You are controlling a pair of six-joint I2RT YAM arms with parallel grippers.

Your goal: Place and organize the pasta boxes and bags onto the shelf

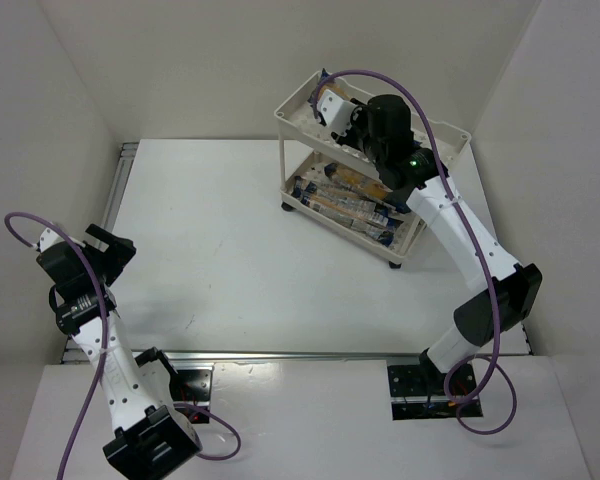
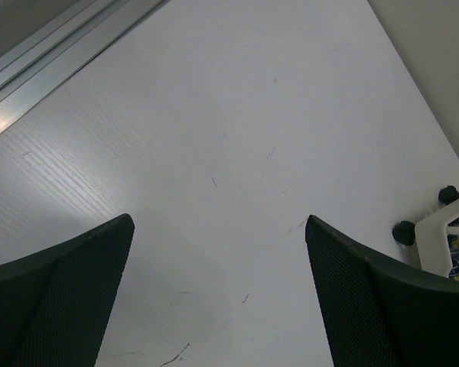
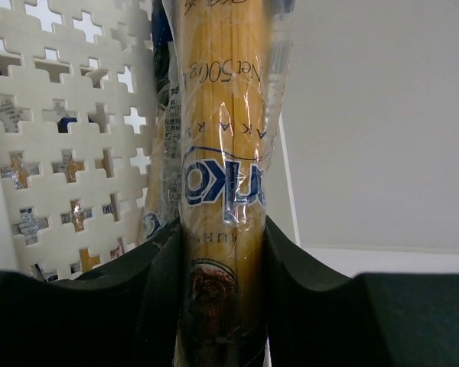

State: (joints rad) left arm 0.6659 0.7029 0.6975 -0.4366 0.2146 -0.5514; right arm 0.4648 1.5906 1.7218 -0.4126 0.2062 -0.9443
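The cream shelf (image 1: 292, 112) stands at the back right of the table. My right gripper (image 1: 342, 112) hovers over its top tier, shut on a spaghetti packet (image 1: 329, 99). In the right wrist view the yellow packet (image 3: 222, 138) runs lengthwise between the black fingers (image 3: 162, 267), beside the perforated tray floor (image 3: 69, 115). A second packet's edge (image 3: 157, 218) shows just left of it. Several packets (image 1: 345, 195) lie on the lower tier. My left gripper (image 1: 107, 246) is far off at the table's left edge, open and holding nothing (image 2: 219, 229).
White walls close in the table on the left, back and right. An aluminium rail (image 2: 53, 53) runs along the left edge. A corner of the shelf (image 2: 441, 233) with a dark wheel (image 2: 403, 232) shows in the left wrist view.
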